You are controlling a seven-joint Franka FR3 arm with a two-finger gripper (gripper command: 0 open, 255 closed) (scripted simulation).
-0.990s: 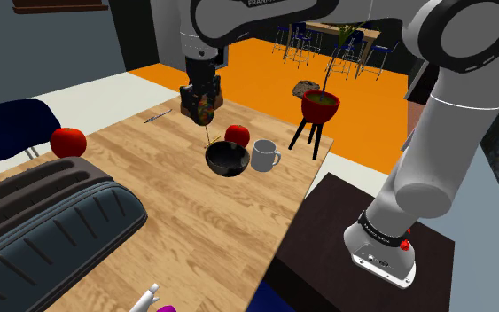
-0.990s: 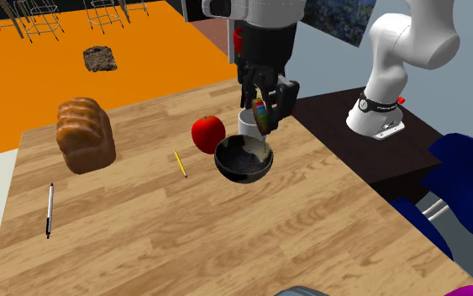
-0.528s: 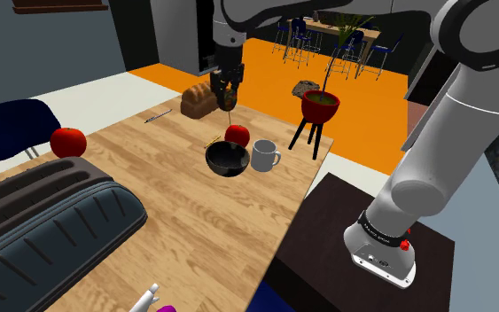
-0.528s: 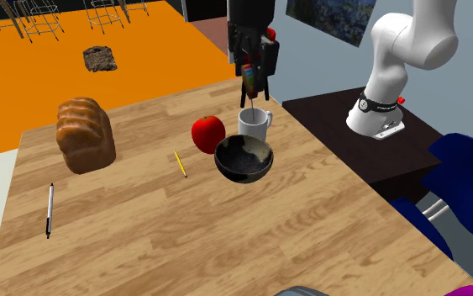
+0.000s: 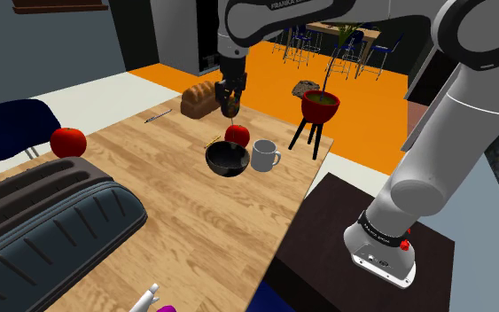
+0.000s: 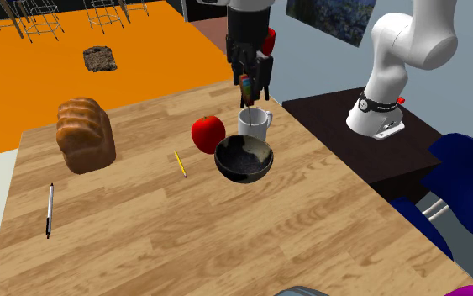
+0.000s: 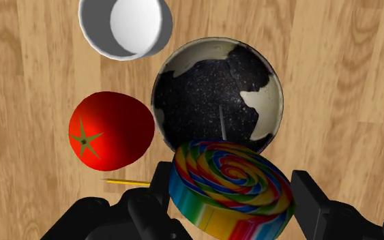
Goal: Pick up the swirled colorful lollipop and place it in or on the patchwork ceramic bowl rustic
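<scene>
Lifting done: black two-finger tool (image 6: 249,83) pinching swirled rainbow lollipop (image 7: 231,184), lower than 1 s ago. Dark cream-patched round bowl (image 7: 214,95) sits below, slightly off; further lowering + release pending.

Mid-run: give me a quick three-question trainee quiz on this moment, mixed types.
1. True or false: the gripper is shut on the lollipop.
2. Which sits right beside the bowl? A) tomato B) bread loaf C) pen
3. Fill in: the lollipop's stick points ___ (up/down).

Key: 1 true; 2 A; 3 down.
</scene>
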